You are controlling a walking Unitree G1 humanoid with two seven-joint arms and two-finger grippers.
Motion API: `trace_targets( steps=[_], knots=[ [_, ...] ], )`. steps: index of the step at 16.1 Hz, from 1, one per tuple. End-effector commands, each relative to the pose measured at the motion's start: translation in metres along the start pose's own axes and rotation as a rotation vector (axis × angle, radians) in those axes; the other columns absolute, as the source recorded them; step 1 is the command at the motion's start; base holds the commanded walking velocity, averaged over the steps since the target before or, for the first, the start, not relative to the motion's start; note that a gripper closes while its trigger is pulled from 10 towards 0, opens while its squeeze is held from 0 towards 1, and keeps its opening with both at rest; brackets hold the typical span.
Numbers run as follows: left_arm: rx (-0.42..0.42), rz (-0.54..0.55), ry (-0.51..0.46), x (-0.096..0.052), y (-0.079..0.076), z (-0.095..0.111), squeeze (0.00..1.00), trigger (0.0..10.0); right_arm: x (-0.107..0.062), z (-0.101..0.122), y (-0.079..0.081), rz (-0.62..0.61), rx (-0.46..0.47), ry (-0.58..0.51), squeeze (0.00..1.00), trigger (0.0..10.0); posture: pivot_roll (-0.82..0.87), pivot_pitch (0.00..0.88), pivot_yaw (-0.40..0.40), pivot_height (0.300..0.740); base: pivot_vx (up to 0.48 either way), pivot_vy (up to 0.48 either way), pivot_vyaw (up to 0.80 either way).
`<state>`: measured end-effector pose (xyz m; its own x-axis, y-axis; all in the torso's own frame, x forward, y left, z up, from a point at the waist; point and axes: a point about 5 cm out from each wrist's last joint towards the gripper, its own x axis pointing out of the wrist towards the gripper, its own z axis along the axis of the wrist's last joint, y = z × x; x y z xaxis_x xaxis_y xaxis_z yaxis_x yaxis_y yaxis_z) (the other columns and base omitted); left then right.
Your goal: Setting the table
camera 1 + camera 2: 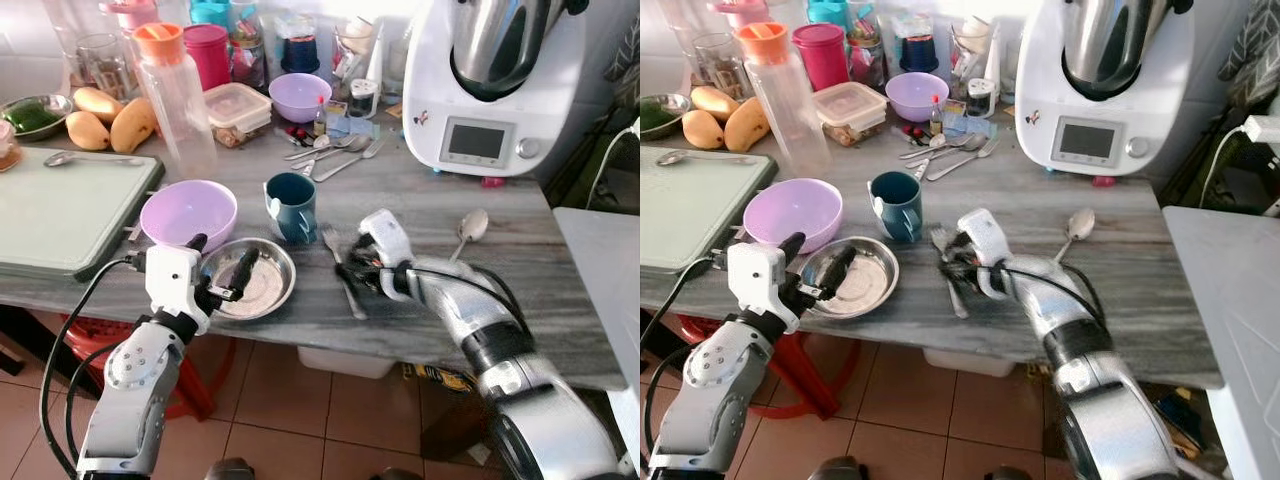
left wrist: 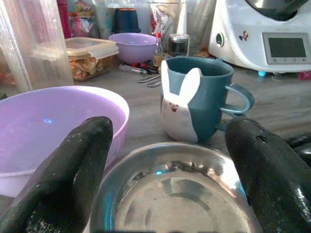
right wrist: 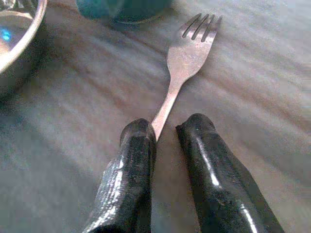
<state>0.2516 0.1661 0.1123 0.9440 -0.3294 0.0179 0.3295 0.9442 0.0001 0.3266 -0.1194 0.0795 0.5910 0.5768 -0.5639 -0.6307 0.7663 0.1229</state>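
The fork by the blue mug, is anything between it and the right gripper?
Nothing visible. The right gripper is already down at the fork, its fingers either side of the handle on the counter. The blue mug and steel plate sit clear of the fork.

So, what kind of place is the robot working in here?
Most likely a home kitchen. A grey counter carries a white cooking machine, mangoes and a food box. Near the front stand a bowl, mug, metal plate and fork.

Fork (image 3: 187, 63) handle hidden under right tool (image 3: 165, 133)
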Motion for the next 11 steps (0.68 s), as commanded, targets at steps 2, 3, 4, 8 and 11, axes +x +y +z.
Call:
trace_targets(
  steps=[2, 3, 4, 8, 11],
  knots=[
    [0.012, -0.005, -0.001, 0.002, 0.001, 0.001, 0.00, 10.0, -0.013, -0.056, -0.006, -0.064, 0.147, 0.197, 0.00, 0.0, -0.01, 0.002, 0.013, 0.740, 0.000, 0.000, 0.00],
    [0.012, -0.006, -0.002, 0.003, 0.001, 0.001, 0.00, 10.0, -0.019, -0.058, -0.003, -0.067, 0.185, 0.178, 0.00, 0.0, -0.01, 0.000, 0.014, 0.740, 0.000, 0.000, 0.00],
    [0.012, -0.008, -0.003, 0.004, 0.001, 0.001, 0.00, 10.0, -0.023, -0.059, -0.001, -0.070, 0.200, 0.167, 0.00, 0.0, -0.01, 0.000, 0.016, 0.740, 0.000, 0.000, 0.00],
    [0.010, -0.016, -0.006, 0.007, 0.001, 0.001, 0.00, 10.0, -0.037, -0.046, 0.012, -0.075, 0.299, -0.032, 0.00, 0.0, -0.02, 0.000, 0.028, 0.740, 0.000, 0.000, 0.00],
    [0.011, -0.022, -0.009, 0.008, 0.001, 0.001, 0.00, 10.0, -0.043, -0.035, 0.003, -0.188, 0.198, -0.094, 0.00, 0.0, -0.02, 0.000, 0.032, 0.740, 0.000, 0.000, 0.00]
  ],
)
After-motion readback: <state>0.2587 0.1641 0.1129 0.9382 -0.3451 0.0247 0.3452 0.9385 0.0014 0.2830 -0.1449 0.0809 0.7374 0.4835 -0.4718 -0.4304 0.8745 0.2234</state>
